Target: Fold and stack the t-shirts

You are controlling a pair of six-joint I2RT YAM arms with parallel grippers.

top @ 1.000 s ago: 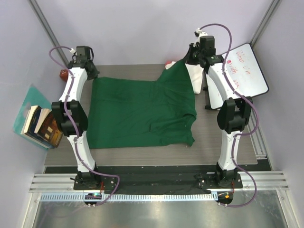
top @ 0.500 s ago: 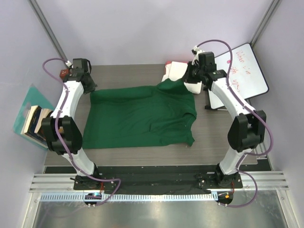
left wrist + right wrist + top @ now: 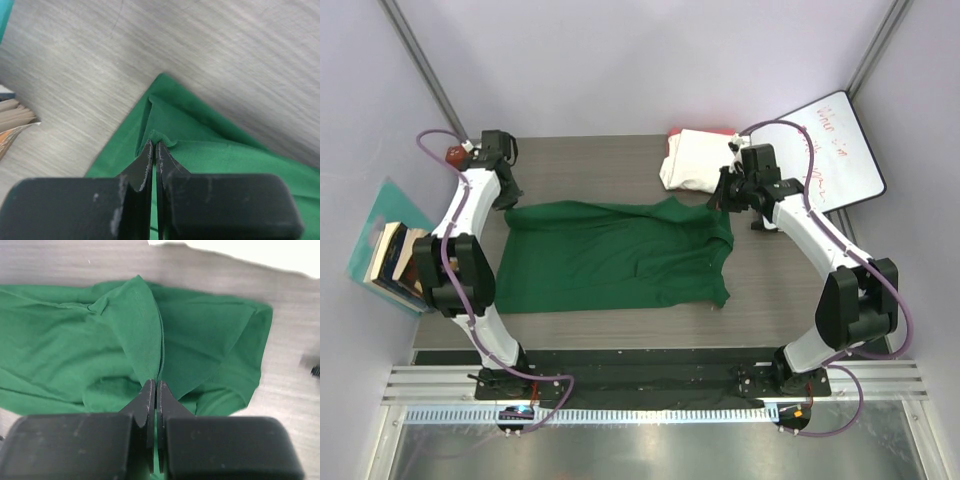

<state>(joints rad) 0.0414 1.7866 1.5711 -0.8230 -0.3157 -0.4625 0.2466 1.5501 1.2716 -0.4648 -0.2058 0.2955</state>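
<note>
On the woodgrain table (image 3: 590,165) lies a creased green t-shirt (image 3: 610,260)

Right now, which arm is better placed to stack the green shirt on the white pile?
Right, probably: the right gripper pinches the green shirt just beside the cream bundle, while the left gripper pinches its opposite corner, farther away.

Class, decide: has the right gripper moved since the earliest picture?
Yes. The right gripper has drawn nearward, off the cream-white bundle, dragging the green shirt along.
</note>
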